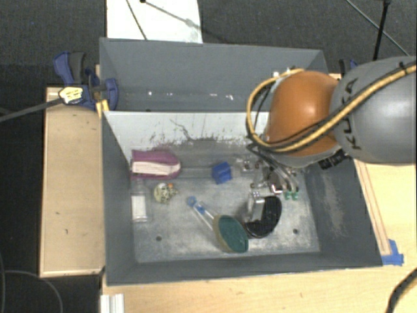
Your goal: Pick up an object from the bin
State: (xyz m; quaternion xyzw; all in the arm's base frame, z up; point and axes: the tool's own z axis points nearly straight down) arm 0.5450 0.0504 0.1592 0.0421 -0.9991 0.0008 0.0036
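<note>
The gripper [261, 203] hangs low in the grey metal bin [208, 77], directly over a black curved object [268, 222] that lies on the bin floor toward the near right. Its tip sits at that object's upper edge, though contact cannot be confirmed. Whether the tool is released or clenched cannot be told, since its metal parts run together against the dark object beneath, and nothing can be seen gripped in it. Above the gripper, the arm's rounded orange cover [303, 113] bulges over the floor, with yellow and black cables [355, 100] looped across it. Just left of the black curved object, touching or overlapping its lower edge, lies a dark green oval disc [232, 234]. A clear tube with a blue cap [202, 212] slants up and leftward from that disc. Up and to the left of the black curved object sits a small blue cube [221, 172], apart from it. Well to the left of the black curved object are three more things. They are a purple-and-white block [155, 163] toward the back, a small mottled yellowish ball [164, 192] below it, and a small white block [139, 208] farthest left.
</note>
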